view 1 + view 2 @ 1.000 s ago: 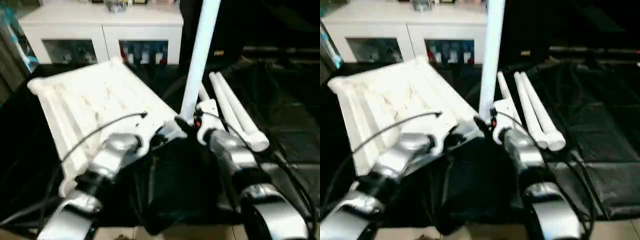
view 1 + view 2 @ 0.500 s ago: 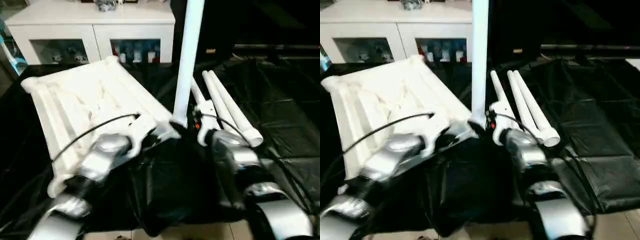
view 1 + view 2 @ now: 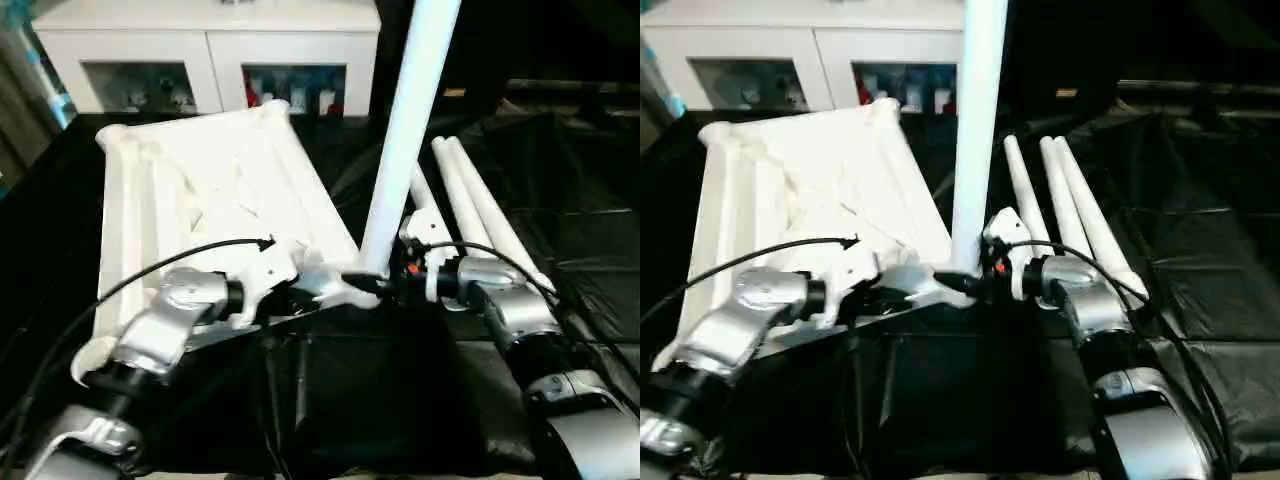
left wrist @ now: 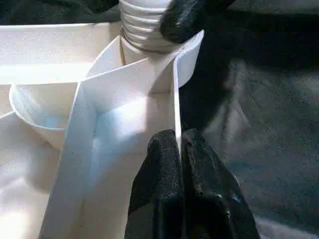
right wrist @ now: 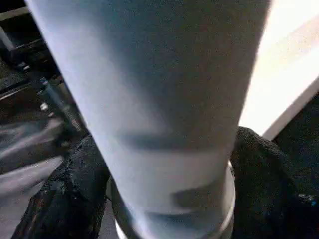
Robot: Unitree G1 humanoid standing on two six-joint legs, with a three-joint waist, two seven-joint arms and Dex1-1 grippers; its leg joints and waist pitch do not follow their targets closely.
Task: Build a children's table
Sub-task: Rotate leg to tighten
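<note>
While upright, leg [image 3: 405,150] in R gripper [image 3: 384,284]

White cabinets [image 3: 210,40] with glass fronts were seen at back; colourful items behind glass. Black sheeting [image 3: 590,230] was spread below.

Free room and obstacles around the near corner of the tabletop

The near right corner of the tabletop [image 3: 200,190] is crowded: an upright leg [image 3: 410,130] stands in its socket, flanked by the right gripper [image 5: 164,199], while the left gripper [image 4: 180,164] is pinched on the edge rib. Three spare legs [image 3: 480,210] block the black sheet [image 3: 590,230] just beside; beyond them open sheet is left. The cabinets [image 3: 210,60] close off the far edge.
</note>
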